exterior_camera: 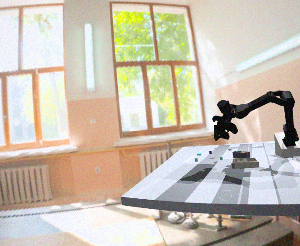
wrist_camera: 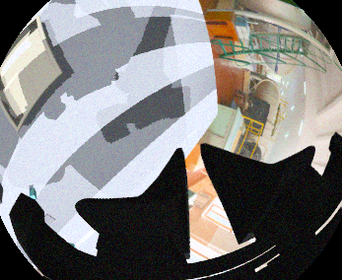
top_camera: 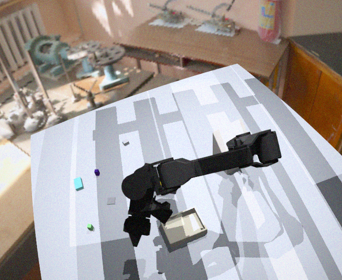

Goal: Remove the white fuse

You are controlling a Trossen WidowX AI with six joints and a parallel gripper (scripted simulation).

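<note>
From above, a grey-striped table (top_camera: 74, 256) stood in a workshop with radiators and machinery; the arm hid the fuse block, beside the beige tray (top_camera: 183, 226). From the side, tall windows glowed behind the fuse block (exterior_camera: 241, 153), its white fuse too small to pick out. At the wrist, the gripper (wrist_camera: 195, 179) hung nearly clenched, grasping nothing.

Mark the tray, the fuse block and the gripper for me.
tray (top_camera: 200, 233): top view, on its near-right wall.
fuse block (exterior_camera: 241, 154): exterior view, on its dark front side.
gripper (exterior_camera: 218, 137): exterior view, between the fingertips, above the table.
</note>
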